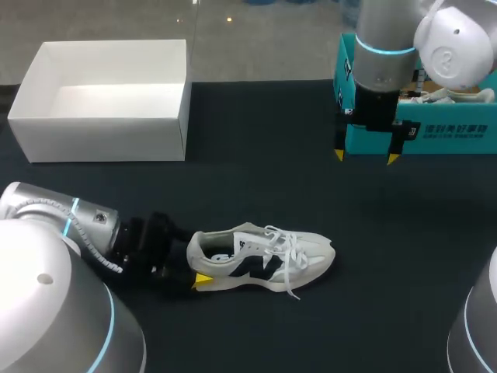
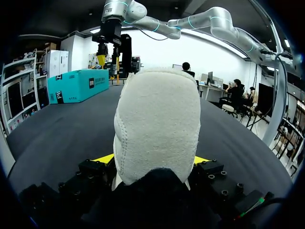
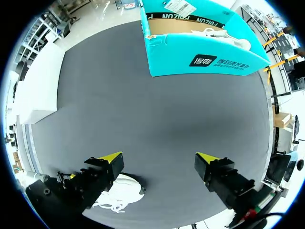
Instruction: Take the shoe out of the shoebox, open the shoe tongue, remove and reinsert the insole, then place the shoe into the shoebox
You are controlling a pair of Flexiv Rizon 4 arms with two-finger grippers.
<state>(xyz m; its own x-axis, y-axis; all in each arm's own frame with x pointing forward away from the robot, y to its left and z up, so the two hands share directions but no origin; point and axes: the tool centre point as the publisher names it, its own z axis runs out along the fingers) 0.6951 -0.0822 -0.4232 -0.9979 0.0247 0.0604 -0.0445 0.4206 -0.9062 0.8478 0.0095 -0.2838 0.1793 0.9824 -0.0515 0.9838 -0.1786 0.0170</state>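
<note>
A white sneaker (image 1: 264, 256) with a dark side logo lies on the black table near its front, toe to the right, laces loose. My left gripper (image 1: 196, 263) holds its heel, with a yellow tip against each side. In the left wrist view the heel (image 2: 157, 124) fills the space between the fingers. My right gripper (image 1: 366, 157) hangs open and empty above the table, just in front of the teal shoebox (image 1: 435, 132). From the right wrist view the sneaker (image 3: 121, 188) shows partly under one finger, and the teal shoebox (image 3: 200, 57) lies ahead.
An open white box (image 1: 101, 116) stands at the back left. Inside the teal shoebox lies another white shoe (image 1: 446, 95) with laces. Bare black tabletop (image 1: 272, 171) stretches between the boxes and the sneaker.
</note>
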